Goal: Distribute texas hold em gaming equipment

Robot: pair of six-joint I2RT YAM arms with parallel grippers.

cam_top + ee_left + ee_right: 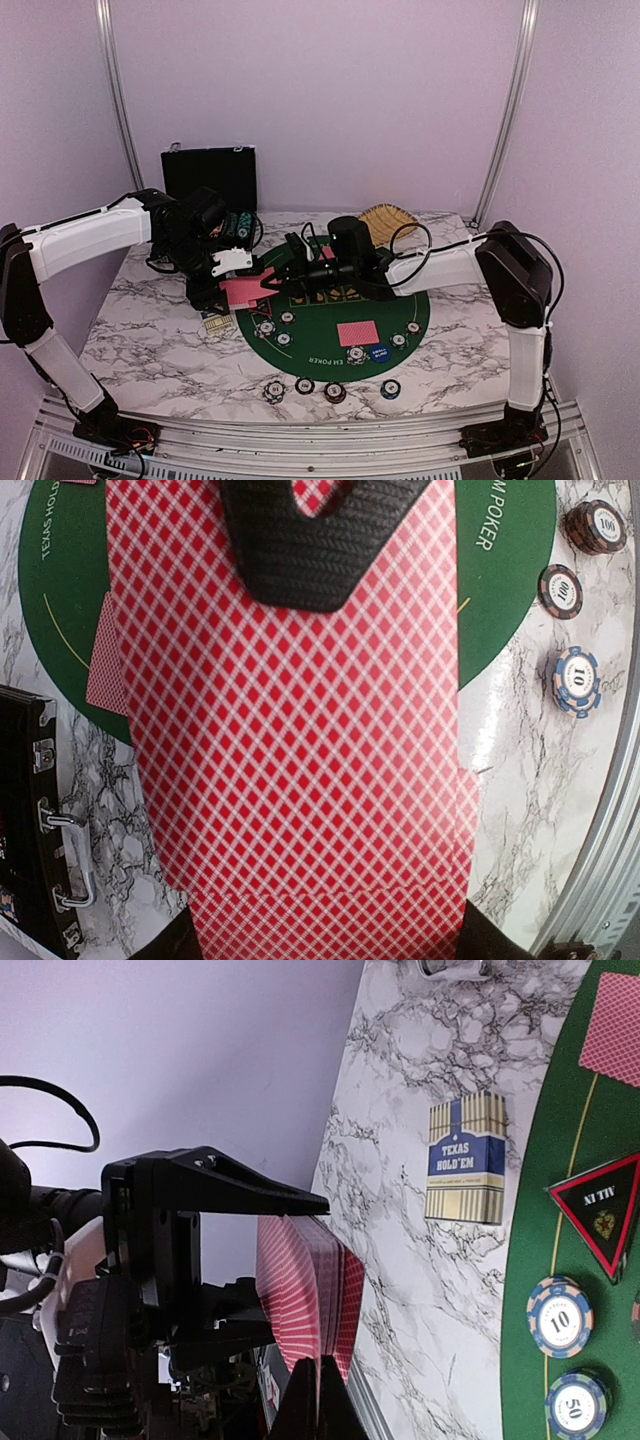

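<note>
Item 1, left gripper point(228, 285): clenched on the deck of playing cards point(245, 291), which I hold raised by the green mat's point(310, 345) left edge, backs up, so single cards can be drawn off.
Item 2, card box point(466, 1157): flat on the marble under the deck, set aside.
Item 3, right gripper point(318, 1400): closed on the deck's edge. I judge it pinches one card for dealing.
Item 4, dealt card point(357, 333): face down on the mat, a player's place.
Item 5, poker chips point(335, 391): stacks along the near edge, awaiting distribution.
</note>
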